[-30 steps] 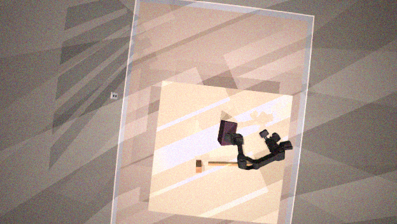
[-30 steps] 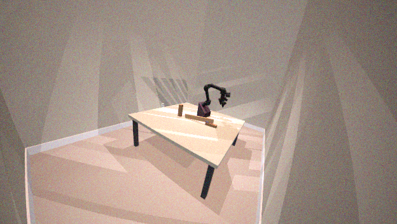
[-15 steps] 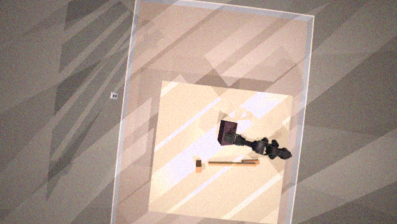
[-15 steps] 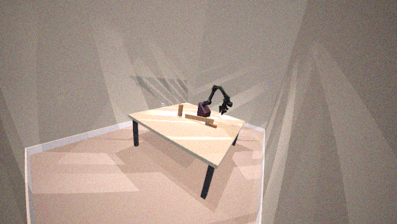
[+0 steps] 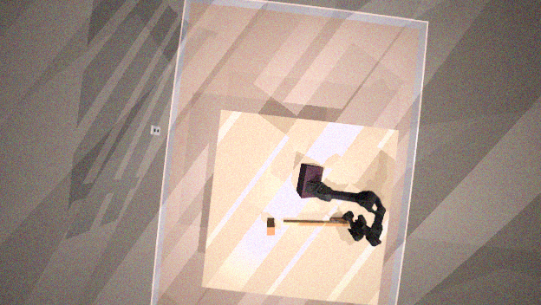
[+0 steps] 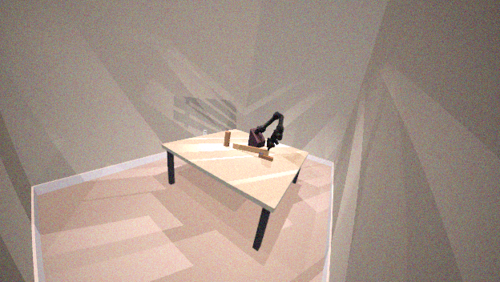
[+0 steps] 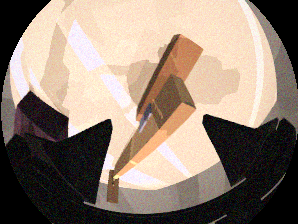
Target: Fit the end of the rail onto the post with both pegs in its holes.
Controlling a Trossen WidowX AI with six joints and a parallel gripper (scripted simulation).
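Note:
The long wooden rail (image 5: 316, 223) (image 6: 245, 148) (image 7: 162, 132) runs from the low footboard block (image 6: 266, 158) (image 7: 186, 56) toward the short upright post (image 5: 270, 230) (image 6: 227, 138) (image 7: 113, 194). The rail's post-side end is low by the table, with a gap between it and the post. Its other end is at the bluish bracket (image 6: 260, 154) (image 7: 145, 119) on the block; how it sits there is partly hidden. The pegs are too small to make out clearly. My gripper (image 5: 352, 225) (image 6: 269, 147) (image 7: 159, 121) is open and empty, above the footboard end of the rail, with its fingers on either side in the wrist view.
The dark arm base (image 5: 311, 175) (image 6: 256, 137) (image 7: 42, 117) stands on the table (image 5: 243, 173) (image 6: 200, 154) beside the rail. The arm arches from it over to the footboard end. Bright light stripes and shadows cross the table top.

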